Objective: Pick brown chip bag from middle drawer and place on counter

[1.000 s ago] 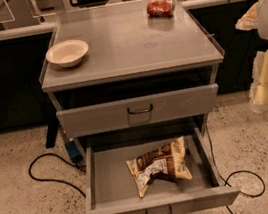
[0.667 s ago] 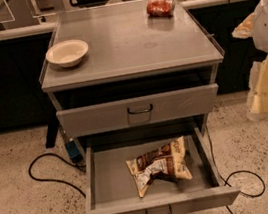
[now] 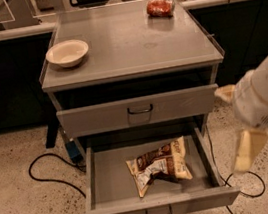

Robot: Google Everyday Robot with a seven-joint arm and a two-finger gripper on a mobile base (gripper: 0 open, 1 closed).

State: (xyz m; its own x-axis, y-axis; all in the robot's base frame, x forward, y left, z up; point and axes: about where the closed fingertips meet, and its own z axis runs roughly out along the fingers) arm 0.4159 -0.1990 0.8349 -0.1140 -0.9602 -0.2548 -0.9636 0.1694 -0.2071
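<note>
Currently the single camera view looks down on a grey metal cabinet, and we judge the task to be at its approach step, with nothing picked up yet. The crumpled dark brown foil chip bag with cream-yellow edges (image 3: 159, 165) lies on the bare floor of the wide, shallow grey metal middle drawer (image 3: 110, 181), which is pulled fully out in the lower centre of the frame. The bag sits right of centre on that floor, nearer the front panel than the back.

The robot's white and cream gripper (image 3: 247, 116) hangs at the right edge of the frame, outside the drawer and above the level of its right wall, well apart from the bag. It is fully open; it holds none of the task's things.

Next, in our judgement, the gripper has to swing left over the open drawer, descend onto the bag and close on a raised fold of foil, then lift clear of the closed grey upper drawer (image 3: 139, 110) above.

The flat matte grey metal counter (image 3: 135, 48) fills the upper centre. A shallow cream bowl (image 3: 67, 52) sits at its left and a small red-orange packet (image 3: 160, 7) at its far right corner, leaving the middle free for the bag.

White print shows on the bag, but we can read no brand or word.
</note>
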